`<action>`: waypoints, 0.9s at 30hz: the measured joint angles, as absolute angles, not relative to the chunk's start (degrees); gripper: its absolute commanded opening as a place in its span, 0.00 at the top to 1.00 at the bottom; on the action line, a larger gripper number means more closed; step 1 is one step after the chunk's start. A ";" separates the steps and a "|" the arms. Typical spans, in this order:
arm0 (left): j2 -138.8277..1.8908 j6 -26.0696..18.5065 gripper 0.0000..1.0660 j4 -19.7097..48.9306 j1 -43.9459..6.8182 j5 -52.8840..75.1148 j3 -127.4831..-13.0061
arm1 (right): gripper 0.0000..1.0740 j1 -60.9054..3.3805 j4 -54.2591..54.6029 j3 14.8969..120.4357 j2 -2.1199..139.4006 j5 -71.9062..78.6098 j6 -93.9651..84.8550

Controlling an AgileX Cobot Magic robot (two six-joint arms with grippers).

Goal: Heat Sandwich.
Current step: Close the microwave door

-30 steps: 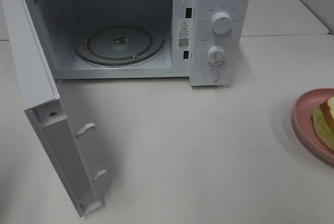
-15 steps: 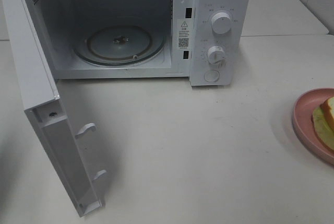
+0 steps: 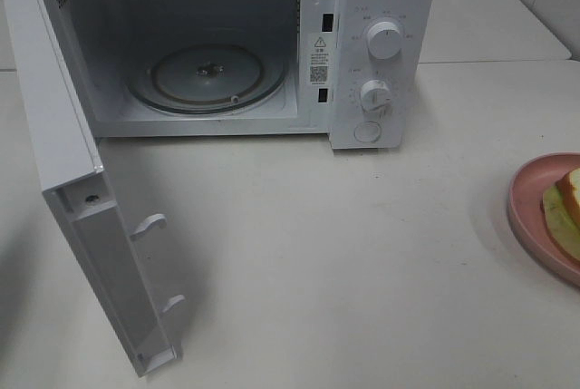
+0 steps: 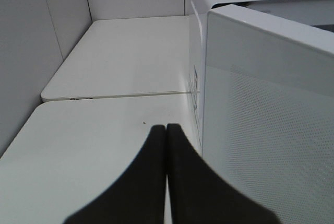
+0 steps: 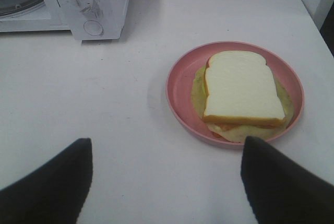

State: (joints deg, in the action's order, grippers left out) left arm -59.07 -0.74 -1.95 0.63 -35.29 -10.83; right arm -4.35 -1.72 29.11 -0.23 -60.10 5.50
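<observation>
The sandwich [image 5: 239, 88], white bread with tan crusts and pale yellow-green filling, lies on a round pink plate [image 5: 180, 85] on the white table. In the exterior high view only its edge [image 3: 564, 208] and the plate [image 3: 530, 203] show at the right border. The white microwave [image 3: 381, 8] stands at the back with its door [image 3: 82, 217] swung wide open and its glass turntable [image 3: 208, 76] bare. My right gripper [image 5: 167, 169] is open, its fingers apart on the near side of the plate. My left gripper [image 4: 166, 130] is shut and empty beside the door's outer face [image 4: 271, 119].
Two knobs [image 3: 384, 41] and a round button are on the microwave's control panel. A second table surface [image 4: 125, 51] lies behind, with walls around it. Neither arm shows in the exterior high view.
</observation>
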 measured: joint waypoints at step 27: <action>-78.90 14.67 1.00 -25.21 -2.81 -48.76 -15.30 | 0.30 -4.35 -1.66 29.11 -0.23 -60.10 5.50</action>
